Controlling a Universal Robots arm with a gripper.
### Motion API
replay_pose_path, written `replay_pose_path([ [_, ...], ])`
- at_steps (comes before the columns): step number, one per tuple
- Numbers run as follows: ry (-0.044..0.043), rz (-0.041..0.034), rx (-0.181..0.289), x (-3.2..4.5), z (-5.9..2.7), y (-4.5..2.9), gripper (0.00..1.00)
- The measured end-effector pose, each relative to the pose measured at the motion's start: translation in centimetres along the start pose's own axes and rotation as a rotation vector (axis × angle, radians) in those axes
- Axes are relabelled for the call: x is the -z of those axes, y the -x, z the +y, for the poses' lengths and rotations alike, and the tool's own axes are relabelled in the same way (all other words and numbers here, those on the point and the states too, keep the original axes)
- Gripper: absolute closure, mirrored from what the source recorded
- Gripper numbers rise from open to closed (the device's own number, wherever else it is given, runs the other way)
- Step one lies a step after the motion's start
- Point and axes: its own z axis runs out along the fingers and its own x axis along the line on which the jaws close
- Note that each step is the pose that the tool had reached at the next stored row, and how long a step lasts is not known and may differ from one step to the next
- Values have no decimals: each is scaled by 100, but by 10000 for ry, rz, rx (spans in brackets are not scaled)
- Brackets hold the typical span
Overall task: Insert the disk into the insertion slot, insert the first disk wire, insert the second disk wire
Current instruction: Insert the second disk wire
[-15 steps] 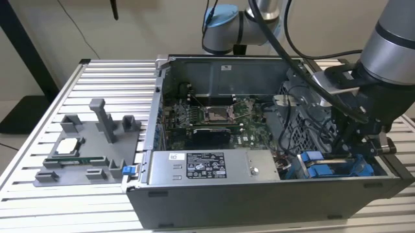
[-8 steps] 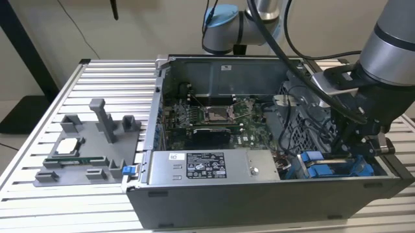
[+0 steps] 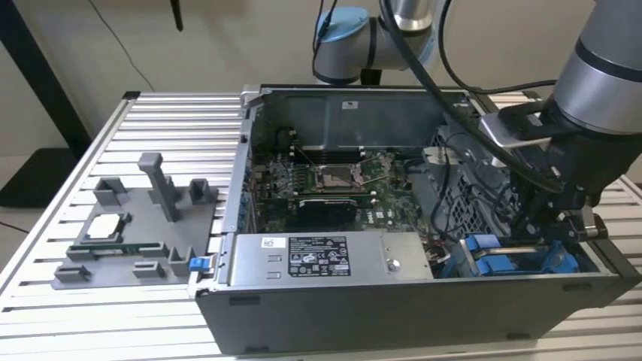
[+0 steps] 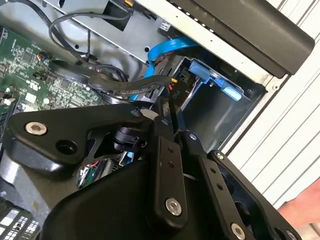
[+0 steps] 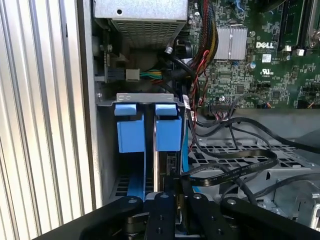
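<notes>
First wrist view: the arm's fingers point(image 5: 162, 212) stand narrow, pressed together on what looks like the plug end of a black flat wire point(image 5: 230, 167), though the grip itself is partly hidden. In the second wrist view the same wire point(image 4: 125, 89) curves in from the left to the fingers point(image 4: 167, 150).

Just ahead of the fingers the disk point(image 5: 155, 150) shows edge-on as a thin silver strip, standing inside the insertion slot point(image 5: 145, 98), with a blue latch tab point(image 5: 125, 127) on either side of it.

By this look the disk is already in its bay and the first wire step is in hand. Seating the plug would call for lining it up squarely with the disk's socket and pressing straight in, with the wire's loop kept free of the bay wall.

The count: one disk, one slot, two blue tabs, one black flat wire, and one light-blue wire point(image 4: 167, 50) beyond the fingertips. Farther out lie the motherboard point(image 5: 260, 65), the open computer case point(image 3: 401, 308) and the slatted desk point(image 3: 150, 120).
</notes>
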Motion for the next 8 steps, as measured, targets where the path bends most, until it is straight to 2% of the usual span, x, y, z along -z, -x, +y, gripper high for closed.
replay_pose_path([
  [8, -1, 7, -14, -54, 8, -4, 100],
])
